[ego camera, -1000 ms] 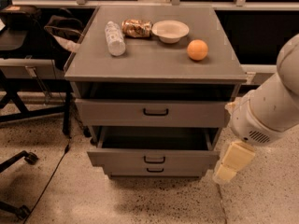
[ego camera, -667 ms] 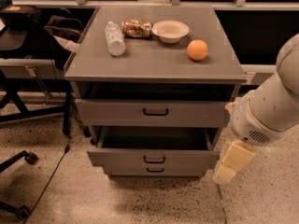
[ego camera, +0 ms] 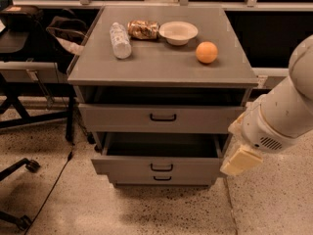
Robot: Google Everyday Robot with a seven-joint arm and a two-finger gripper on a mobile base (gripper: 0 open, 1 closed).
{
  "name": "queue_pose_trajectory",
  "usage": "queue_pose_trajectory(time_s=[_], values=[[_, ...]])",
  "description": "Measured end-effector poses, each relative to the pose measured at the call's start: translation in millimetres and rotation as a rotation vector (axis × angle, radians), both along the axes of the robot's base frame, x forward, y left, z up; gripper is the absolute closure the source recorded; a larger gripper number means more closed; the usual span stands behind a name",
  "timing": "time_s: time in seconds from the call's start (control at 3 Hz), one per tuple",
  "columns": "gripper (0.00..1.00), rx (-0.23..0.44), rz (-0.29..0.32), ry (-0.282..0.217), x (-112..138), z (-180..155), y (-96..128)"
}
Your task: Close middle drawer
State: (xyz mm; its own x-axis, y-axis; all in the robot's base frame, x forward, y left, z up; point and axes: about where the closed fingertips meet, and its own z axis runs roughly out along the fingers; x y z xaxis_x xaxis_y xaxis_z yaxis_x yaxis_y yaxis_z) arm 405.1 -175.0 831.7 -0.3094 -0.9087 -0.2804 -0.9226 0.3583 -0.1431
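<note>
**Item:** middle drawer (ego camera: 195, 166), wide flat grey front with small black loop handle, second of three in grey metal cabinet (ego camera: 161, 67).
**Position:** pulled out, interior exposed, unchanged over the last second; closing judged not yet begun.
**Tool:** cream gripper (ego camera: 239, 160), just beside the drawer's right front corner, its fingers closing. It is still a little over half open, and no load is seen.
**Writing:** none legible on clear plastic bottle (ego camera: 120, 39) or brown crinkled packet (ego camera: 143, 29).
</note>
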Motion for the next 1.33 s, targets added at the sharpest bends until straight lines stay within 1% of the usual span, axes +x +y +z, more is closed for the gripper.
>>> queue_pose_trajectory(time_s=[0.33,0.67,1.0,1.33], values=[[0.61,0.038,-0.003,0.004,2.4,-9.2,1.7],[0.84,0.104,-0.004,0.044,10.2,-35.5,6.9],[1.00,0.146,-0.025,0.113,13.0,-78.7,12.2],[1.00,0.160,-0.051,0.151,10.6,-105.3,15.6]])
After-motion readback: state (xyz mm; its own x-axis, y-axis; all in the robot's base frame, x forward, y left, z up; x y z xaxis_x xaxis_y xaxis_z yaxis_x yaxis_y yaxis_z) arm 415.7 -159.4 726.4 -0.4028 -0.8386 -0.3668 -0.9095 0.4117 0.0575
